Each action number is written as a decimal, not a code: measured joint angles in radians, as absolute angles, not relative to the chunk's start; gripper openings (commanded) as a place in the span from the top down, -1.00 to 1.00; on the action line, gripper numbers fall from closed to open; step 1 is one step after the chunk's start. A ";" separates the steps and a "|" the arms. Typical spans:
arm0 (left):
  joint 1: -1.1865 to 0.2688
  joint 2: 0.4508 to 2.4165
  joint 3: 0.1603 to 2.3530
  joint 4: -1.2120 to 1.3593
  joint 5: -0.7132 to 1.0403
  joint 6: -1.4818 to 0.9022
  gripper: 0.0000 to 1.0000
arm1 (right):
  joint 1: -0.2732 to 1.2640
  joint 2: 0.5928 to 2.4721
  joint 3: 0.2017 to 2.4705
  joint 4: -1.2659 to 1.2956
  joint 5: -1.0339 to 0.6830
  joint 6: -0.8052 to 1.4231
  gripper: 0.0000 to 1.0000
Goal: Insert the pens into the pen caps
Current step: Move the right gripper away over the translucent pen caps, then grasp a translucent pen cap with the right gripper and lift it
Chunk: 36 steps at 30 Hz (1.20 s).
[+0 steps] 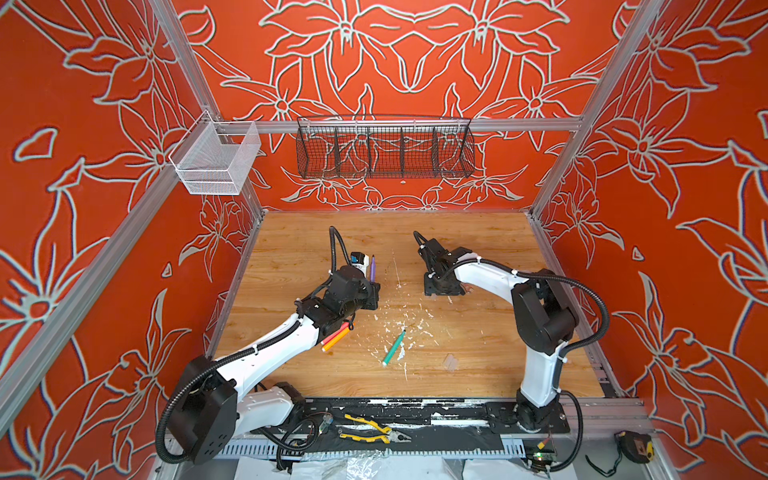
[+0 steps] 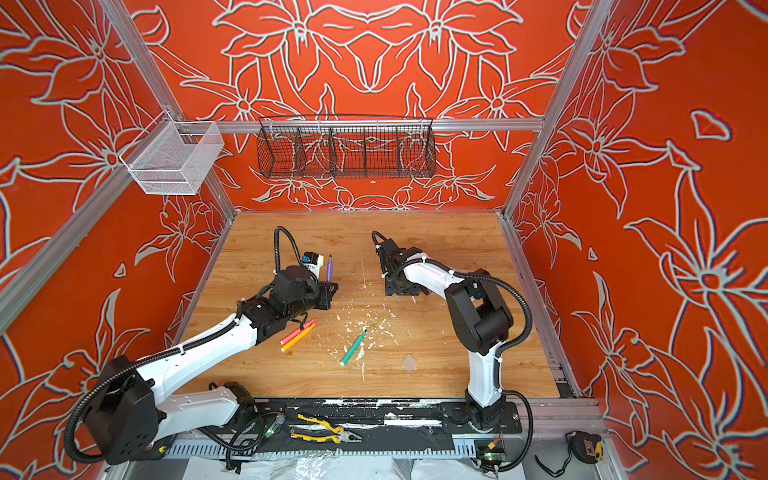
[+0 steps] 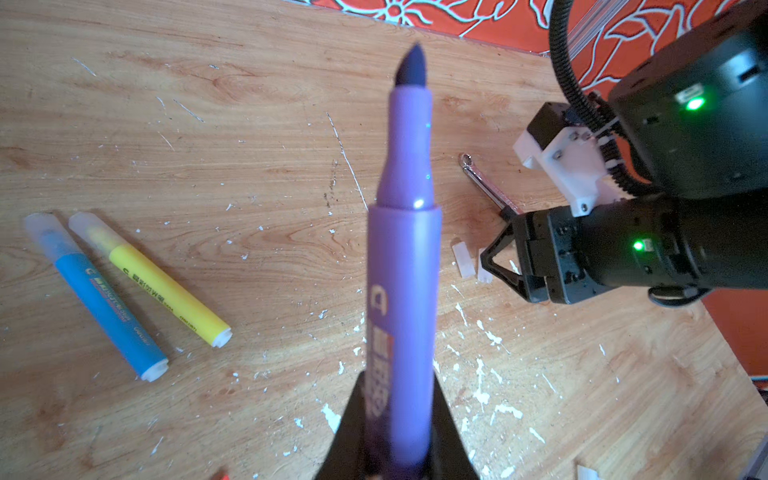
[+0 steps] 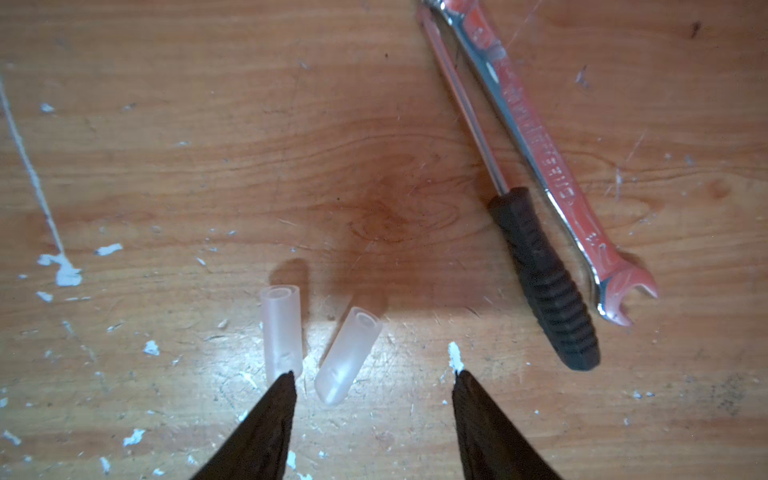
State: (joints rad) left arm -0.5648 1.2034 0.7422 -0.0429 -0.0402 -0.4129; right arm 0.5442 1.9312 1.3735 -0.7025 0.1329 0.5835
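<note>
1. Pliers (image 1: 376, 430): yellow-handled, on the black front rail, nearer than the green pen (image 1: 394, 348).
2. Green pen: flat on the table (image 1: 478, 232) among white flecks, tip bare.
3. Orange pen (image 1: 337, 340) and pink-red pen (image 1: 334, 333): side by side, left of the green pen, partly under the left arm's wrist.
4. Left arm (image 1: 274, 349): stretched low from the near left corner, wrist beyond and left of the green pen. Left gripper (image 3: 397, 432): jaws clamped tight on the lower barrel of the purple pen (image 3: 405, 249) (felt tip uncapped, aimed at the far wall).
5. Right arm (image 1: 486, 274): elbow high, forearm sloping down, beyond and right of the green pen. Right gripper (image 4: 374, 376): jaws about half apart, gripping nothing, low over two clear caps. The slanted cap (image 4: 347, 357) lies between the jaws; the straight cap (image 4: 281, 328) ends at one fingertip (contact cannot be told).
6. Dark-handled tool (image 4: 548, 282) and wrench (image 4: 536, 137): side by side, near the caps.
7. Blue pen (image 3: 108, 307) and yellow pen (image 3: 162, 286): both capped, lying side by side (left wrist view only).
</note>
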 measured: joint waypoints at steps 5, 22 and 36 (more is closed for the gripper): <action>-0.565 1.203 0.742 -0.043 -0.039 -0.413 1.00 | 0.537 1.961 1.374 -0.703 0.104 0.585 -0.16; -0.565 1.182 0.742 -0.043 -0.040 -0.413 1.00 | 0.505 1.972 1.372 -0.701 0.071 0.606 0.28; -0.565 1.182 0.742 -0.043 -0.038 -0.413 1.00 | 0.505 1.984 1.374 -0.682 0.044 0.613 0.69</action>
